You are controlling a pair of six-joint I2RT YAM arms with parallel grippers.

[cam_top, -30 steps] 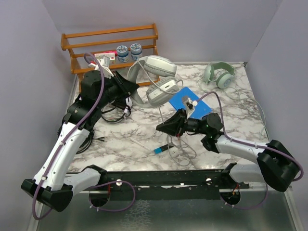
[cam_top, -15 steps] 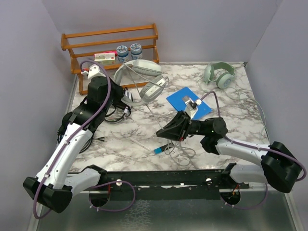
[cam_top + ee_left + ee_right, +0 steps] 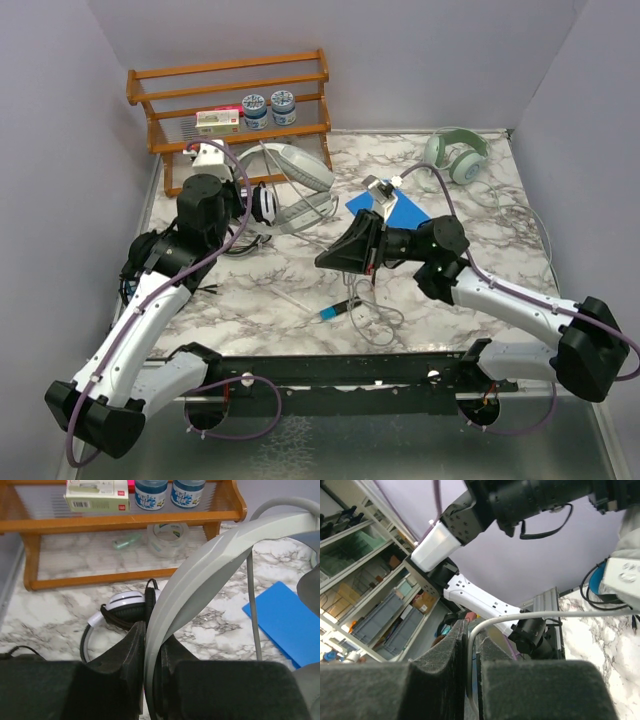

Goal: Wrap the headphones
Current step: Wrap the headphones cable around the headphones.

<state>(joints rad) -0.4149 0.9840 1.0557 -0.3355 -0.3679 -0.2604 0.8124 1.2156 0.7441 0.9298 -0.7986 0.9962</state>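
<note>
The left gripper [image 3: 151,640] is clenching the headband of the grey headphones [image 3: 298,166], its two pads pressing on either side of the band where it curves down between them. The headphones are hanging over the back-left part of the marble table [image 3: 480,240], just in front of the wooden rack [image 3: 228,72], and the band is arching up and to the right in the left wrist view. A white-and-black pair [image 3: 127,607] is lying on the table just behind the clamped band, near the rack's foot. The right gripper [image 3: 471,630] is pinching a thin white cable [image 3: 555,614], jaws nearly closed on it, and the cable is bending out of the fingers and running off to the left. This gripper is hovering above the middle of the table, pointing left toward the other arm. A blue pad [image 3: 290,625] is lying to the right of the grey headphones. A green pair [image 3: 455,155] is sitting at the back right, well apart from both grippers.
</note>
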